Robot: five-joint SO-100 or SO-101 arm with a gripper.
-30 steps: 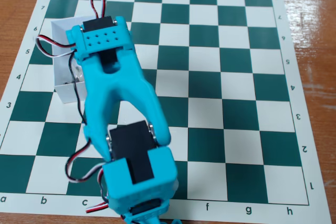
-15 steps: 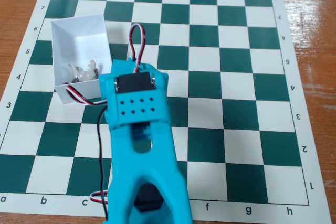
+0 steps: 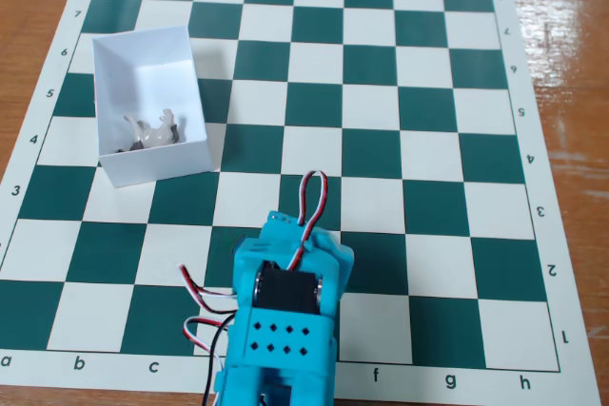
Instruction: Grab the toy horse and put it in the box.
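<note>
The toy horse (image 3: 154, 130), tiny and whitish-grey with darker tips, lies inside the white open-topped box (image 3: 133, 54), near its front wall. The box stands on the left side of the chessboard. The light-blue arm (image 3: 284, 316) rises from the bottom edge of the fixed view, well to the right of and below the box. Its fingers are hidden under the arm's body, so the gripper's state does not show.
The green-and-white chessboard mat (image 3: 428, 140) covers a wooden table (image 3: 571, 35). Red, white and black wires (image 3: 309, 206) loop off the arm. No other objects stand on the board.
</note>
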